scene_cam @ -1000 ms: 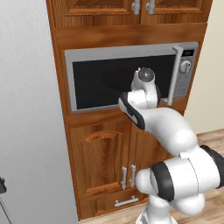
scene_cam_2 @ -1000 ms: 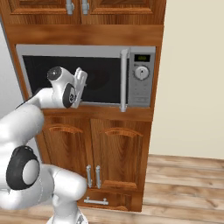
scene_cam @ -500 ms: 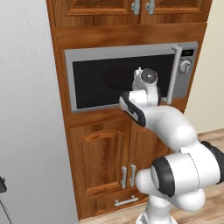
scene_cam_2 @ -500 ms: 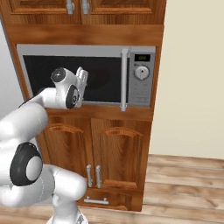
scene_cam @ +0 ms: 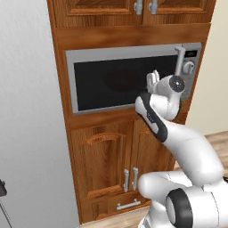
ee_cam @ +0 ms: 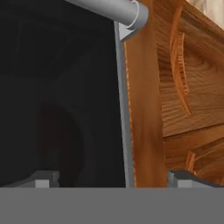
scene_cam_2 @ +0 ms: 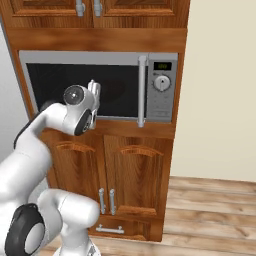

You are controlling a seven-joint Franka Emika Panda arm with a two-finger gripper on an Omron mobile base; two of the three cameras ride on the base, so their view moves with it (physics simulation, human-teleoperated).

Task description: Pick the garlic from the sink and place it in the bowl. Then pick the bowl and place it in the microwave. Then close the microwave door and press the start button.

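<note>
The white arm rises from the base and bends forward, carrying the end effector (scene_cam: 152, 80) up against the front of the microwave (scene_cam_2: 98, 59). In the hand view its two dark fingertips (ee_cam: 41, 179) sit far apart at the bottom corners, so the end effector stands wide with nothing between its fingers. It hovers just in front of the lower right part of the microwave door (scene_cam: 120, 82), left of the handle (scene_cam_2: 142, 90).

The microwave is built into a tall wooden cabinet column (scene_cam_2: 165, 150), silver-grey around the edges. Its door is shut flush; the window is a broad dark pane, nearly black, inside a thin silver frame. In the hand view the pane is close up, with a faint rounded shape dimly visible through the glass. The handle is a thick grey vertical bar standing proud of the door at its right edge. Right of it lies the control panel (scene_cam_2: 162, 92), with a small dark display at the top, a round pale knob (scene_cam_2: 161, 83) beneath it, and rows of small buttons lower down.

Below are two carved cabinet doors (scene_cam_2: 100, 170) with metal pulls and a drawer; beyond, a beige wall (scene_cam_2: 220, 85) and wooden floor (scene_cam_2: 210, 215).
</note>
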